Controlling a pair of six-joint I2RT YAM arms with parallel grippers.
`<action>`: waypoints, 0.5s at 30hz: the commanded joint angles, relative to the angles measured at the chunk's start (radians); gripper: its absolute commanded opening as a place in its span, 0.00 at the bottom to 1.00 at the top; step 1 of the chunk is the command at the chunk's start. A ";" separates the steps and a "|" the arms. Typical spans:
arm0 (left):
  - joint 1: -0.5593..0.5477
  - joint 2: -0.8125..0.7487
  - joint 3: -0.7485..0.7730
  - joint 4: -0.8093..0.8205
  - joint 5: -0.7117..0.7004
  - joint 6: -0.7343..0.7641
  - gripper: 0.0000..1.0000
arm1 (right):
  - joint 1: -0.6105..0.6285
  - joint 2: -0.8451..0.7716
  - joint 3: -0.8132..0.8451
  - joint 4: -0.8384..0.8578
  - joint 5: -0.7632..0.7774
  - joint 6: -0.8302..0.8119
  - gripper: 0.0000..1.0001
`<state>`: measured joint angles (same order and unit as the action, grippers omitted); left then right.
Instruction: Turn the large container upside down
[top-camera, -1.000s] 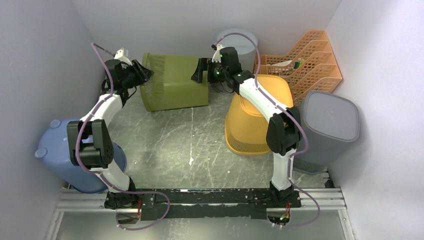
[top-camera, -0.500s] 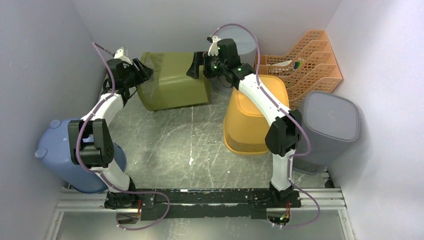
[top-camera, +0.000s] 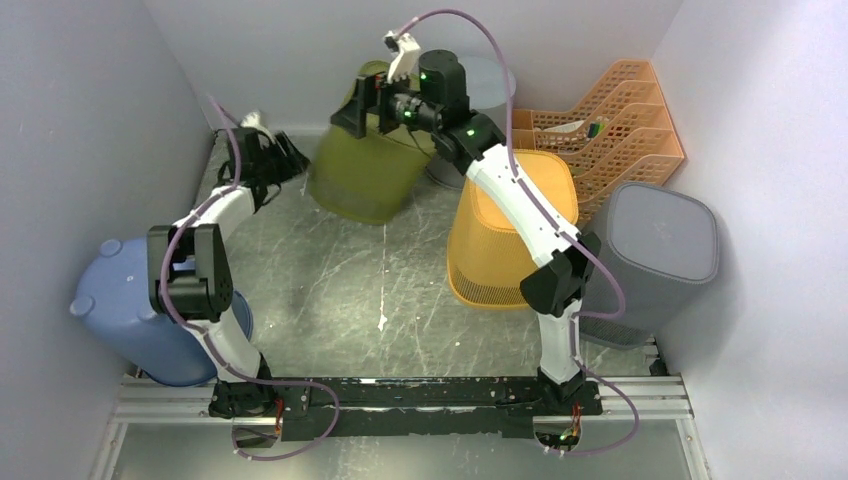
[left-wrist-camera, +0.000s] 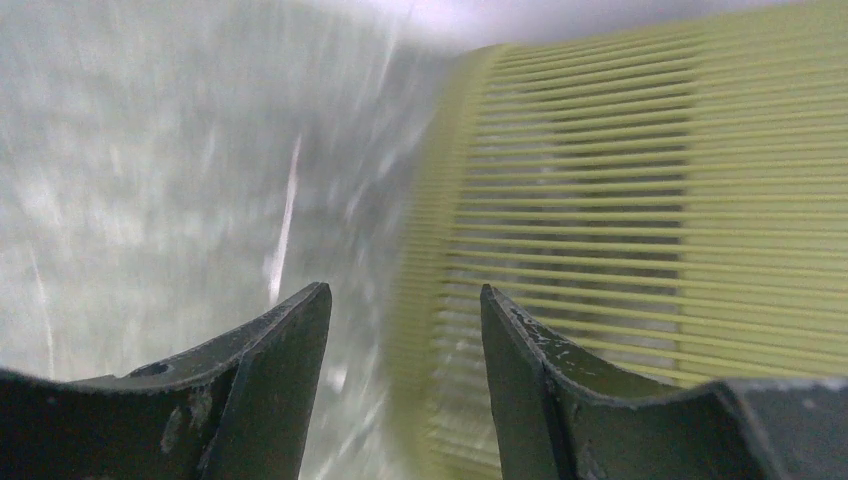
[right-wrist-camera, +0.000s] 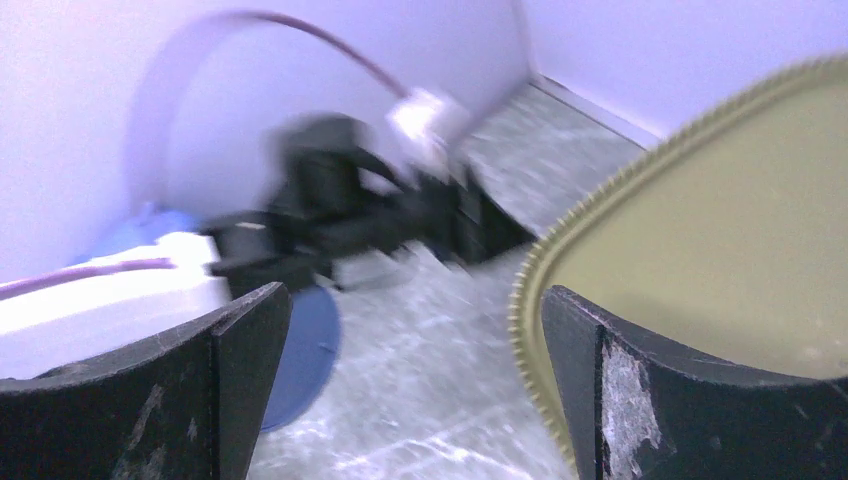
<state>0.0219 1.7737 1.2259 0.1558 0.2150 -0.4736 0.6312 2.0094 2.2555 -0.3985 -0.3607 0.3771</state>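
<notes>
Now our olive slatted wastebasket (top-camera: 365, 180) leans half-tipped at twelve o'clock on the bench (top-camera: 330, 270). Our left gripper (top-camera: 287, 160) and right gripper (top-camera: 356, 110) both have jaws apart, clamping nothing, so it could slip and fall sideways.

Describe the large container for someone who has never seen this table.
Look along the back wall, near its middle. There, between the left gripper and the right gripper, a green basket stands tilted. It alone is olive green with fine slatted sides; its neighbours are an orange basket and a solid grey bin.
</notes>
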 joint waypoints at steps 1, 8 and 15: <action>-0.060 0.128 -0.090 -0.380 0.007 0.096 0.66 | 0.070 -0.004 0.047 0.105 -0.104 -0.008 0.98; -0.060 0.119 -0.097 -0.374 -0.003 0.095 0.66 | 0.071 -0.042 -0.044 0.135 -0.086 -0.012 0.98; -0.063 0.065 -0.064 -0.426 -0.041 0.112 0.67 | 0.071 -0.079 -0.079 0.110 -0.043 -0.047 1.00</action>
<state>-0.0357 1.8816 1.1381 -0.1856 0.2161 -0.3889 0.6987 2.0026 2.1818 -0.2909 -0.4271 0.3687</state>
